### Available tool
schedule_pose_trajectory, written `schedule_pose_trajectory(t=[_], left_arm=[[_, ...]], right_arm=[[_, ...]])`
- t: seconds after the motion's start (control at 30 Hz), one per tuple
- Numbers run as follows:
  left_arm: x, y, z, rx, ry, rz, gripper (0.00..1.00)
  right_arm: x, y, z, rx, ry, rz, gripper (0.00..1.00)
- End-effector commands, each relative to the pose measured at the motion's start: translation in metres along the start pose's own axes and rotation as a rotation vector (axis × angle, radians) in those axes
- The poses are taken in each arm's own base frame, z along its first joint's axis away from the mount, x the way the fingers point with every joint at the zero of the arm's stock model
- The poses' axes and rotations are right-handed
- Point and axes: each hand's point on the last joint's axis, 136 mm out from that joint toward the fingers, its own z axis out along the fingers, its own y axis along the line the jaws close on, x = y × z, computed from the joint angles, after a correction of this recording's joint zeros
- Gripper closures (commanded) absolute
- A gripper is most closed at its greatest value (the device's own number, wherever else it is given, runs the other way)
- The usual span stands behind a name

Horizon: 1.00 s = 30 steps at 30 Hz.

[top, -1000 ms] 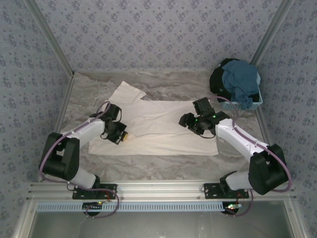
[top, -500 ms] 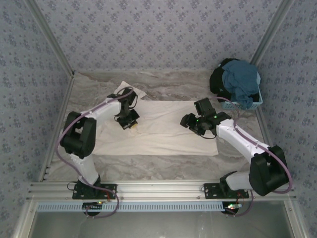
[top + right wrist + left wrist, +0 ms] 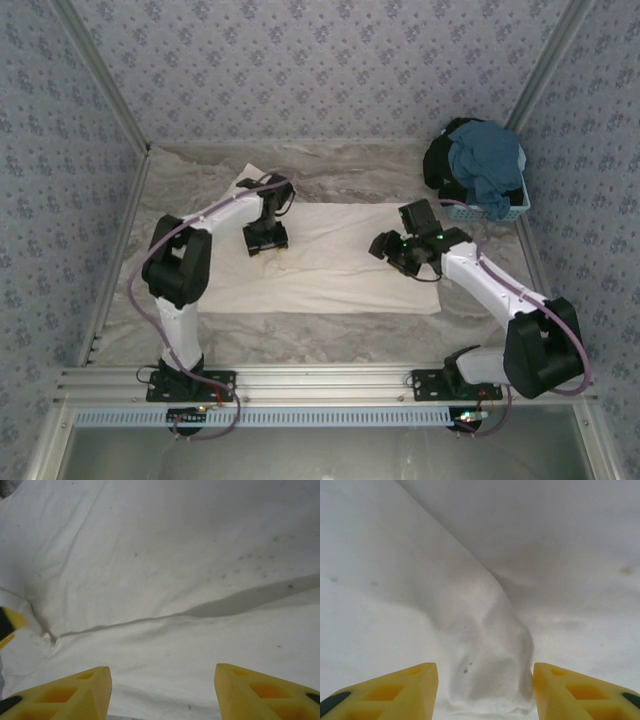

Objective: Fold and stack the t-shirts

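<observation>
so the big cream-white cotton tee (image 3: 330, 275) lies flat mid-frame on the grey marbled tabletop (image 3: 330, 335), the small light-blue plastic lattice basket (image 3: 497, 212) sits upper right, teal-blue tee (image 3: 487, 160) piled over black tee (image 3: 438, 165) in it

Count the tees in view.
3. White tee spread flat mid-table; teal tee heaped on top of the basket at far right; black tee bunched under the teal one. More may be hidden in that pile.
</observation>
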Motion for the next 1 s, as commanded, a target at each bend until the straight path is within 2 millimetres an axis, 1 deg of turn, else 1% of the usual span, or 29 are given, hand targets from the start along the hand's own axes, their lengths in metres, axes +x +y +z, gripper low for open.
schedule_pose_trajectory(t=[0.0,0.03,0.07,0.13,0.17,0.2,0.27,0.3,0.37,0.4,0.43,0.5,0.6,0.67,0.77,0.87,0.97], left_arm=[[-0.01,0.023,-0.049,0.002,-0.125,-0.025,0.49],[-0.005,0.028,-0.047,0.015,-0.108,-0.045,0.51],[0.001,0.033,-0.043,0.042,-0.081,-0.084,0.53],[0.013,0.044,-0.031,0.089,-0.024,-0.154,0.58],[0.015,0.05,-0.027,0.105,-0.012,-0.189,0.61],[0.019,0.056,-0.021,0.117,-0.001,-0.219,0.66],[0.021,0.062,-0.012,0.159,0.026,-0.278,0.76],[0.021,0.064,-0.008,0.179,0.042,-0.303,0.79],[0.02,0.066,-0.003,0.191,0.051,-0.327,0.8],[0.02,0.068,0.0,0.186,0.055,-0.332,0.8],[0.019,0.071,0.003,0.178,0.06,-0.342,0.81],[0.019,0.081,0.013,0.153,0.076,-0.372,0.81],[0.021,0.101,0.029,0.118,0.101,-0.429,0.82],[0.027,0.116,0.038,0.075,0.129,-0.465,0.82],[0.043,0.136,0.05,0.025,0.172,-0.515,0.82],[0.06,0.152,0.056,-0.014,0.196,-0.56,0.82],[0.074,0.167,0.056,-0.06,0.208,-0.594,0.82]], right_arm=[[0.0,-0.041,-0.009,0.113,-0.043,0.089,0.44],[-0.002,-0.049,-0.01,0.13,-0.059,0.112,0.46],[0.001,-0.064,-0.012,0.162,-0.056,0.145,0.48],[0.001,-0.084,-0.013,0.205,-0.064,0.2,0.52],[0.001,-0.092,-0.011,0.221,-0.064,0.22,0.56],[0.001,-0.098,-0.009,0.229,-0.062,0.237,0.59],[0.0,-0.106,-0.003,0.245,-0.051,0.261,0.66],[-0.001,-0.11,0.0,0.261,-0.045,0.268,0.68],[-0.003,-0.116,0.005,0.29,-0.032,0.271,0.7],[-0.009,-0.116,0.009,0.286,-0.046,0.266,0.71],[-0.01,-0.118,0.012,0.299,-0.043,0.27,0.72],[-0.013,-0.126,0.02,0.323,-0.029,0.281,0.74],[-0.012,-0.138,0.026,0.388,0.01,0.299,0.74],[-0.003,-0.15,0.026,0.464,0.066,0.314,0.75],[0.009,-0.161,0.027,0.535,0.129,0.324,0.77],[0.024,-0.161,0.025,0.578,0.171,0.315,0.77],[0.041,-0.157,0.024,0.595,0.208,0.312,0.76]])
